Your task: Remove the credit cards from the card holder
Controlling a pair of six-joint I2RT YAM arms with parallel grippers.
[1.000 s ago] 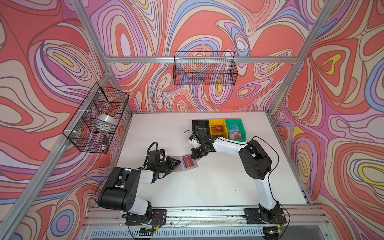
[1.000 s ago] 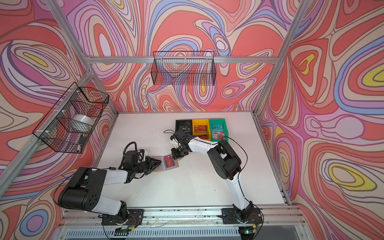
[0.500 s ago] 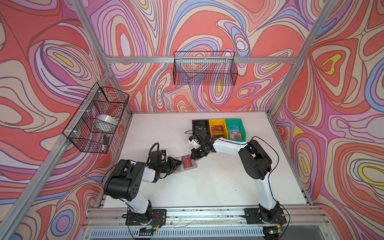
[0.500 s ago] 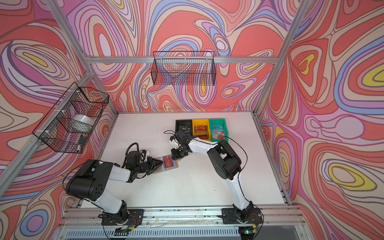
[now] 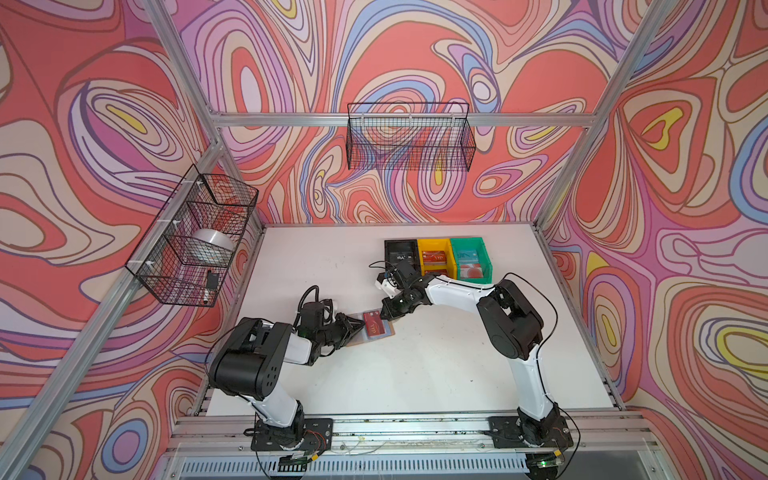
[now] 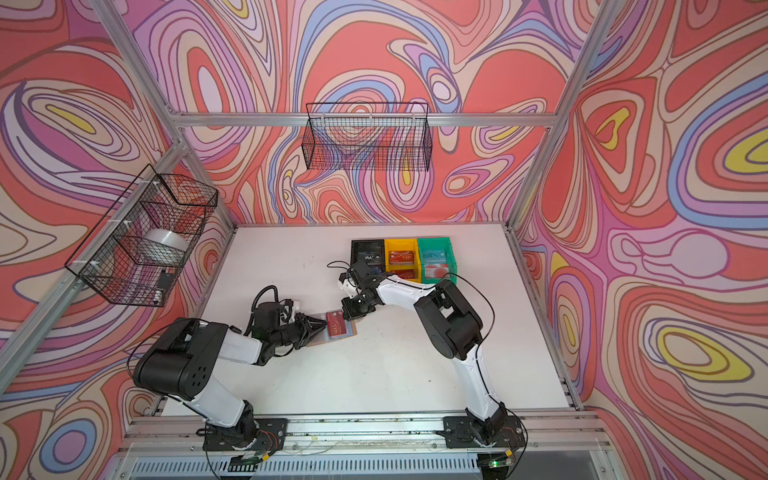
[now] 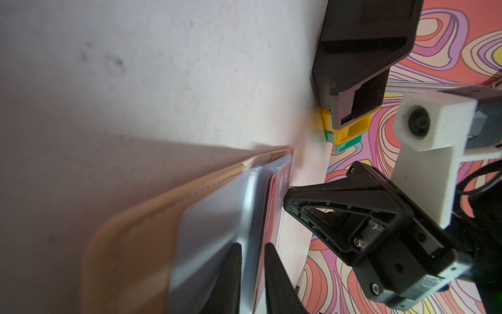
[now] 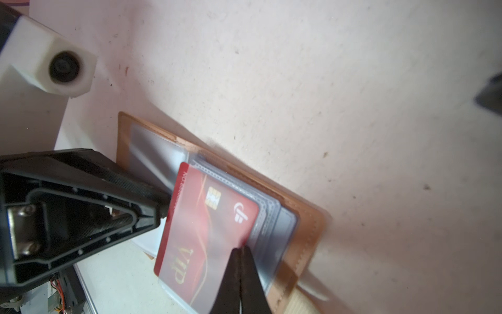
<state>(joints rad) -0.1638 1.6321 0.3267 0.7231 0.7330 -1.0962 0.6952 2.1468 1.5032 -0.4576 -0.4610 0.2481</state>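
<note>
The card holder (image 5: pixel 387 333) lies open on the table, tan with clear bluish sleeves; both top views show it (image 6: pixel 350 332). A red credit card (image 8: pixel 206 217) marked VIP lies on top, its long left edge sticking out of a sleeve. My left gripper (image 7: pixel 251 250) is partly open at a sleeve of the card holder (image 7: pixel 135 244) at its left side, with the red card (image 7: pixel 271 206) just beside the fingers. My right gripper (image 8: pixel 241 248) is shut, its tips touching the card's edge from the far right side (image 5: pixel 385 316). I see no other credit card in the holder.
Black (image 5: pixel 401 253), yellow (image 5: pixel 434 257) and green (image 5: pixel 469 259) bins stand in a row behind the right gripper, with cards in them. Wire baskets hang on the back wall (image 5: pixel 409 137) and the left wall (image 5: pixel 195 232).
My left arm's elbow and upper links have shifted back and slightly to the right while its gripper stays on the holder. The right arm and the red card have hardly moved.
</note>
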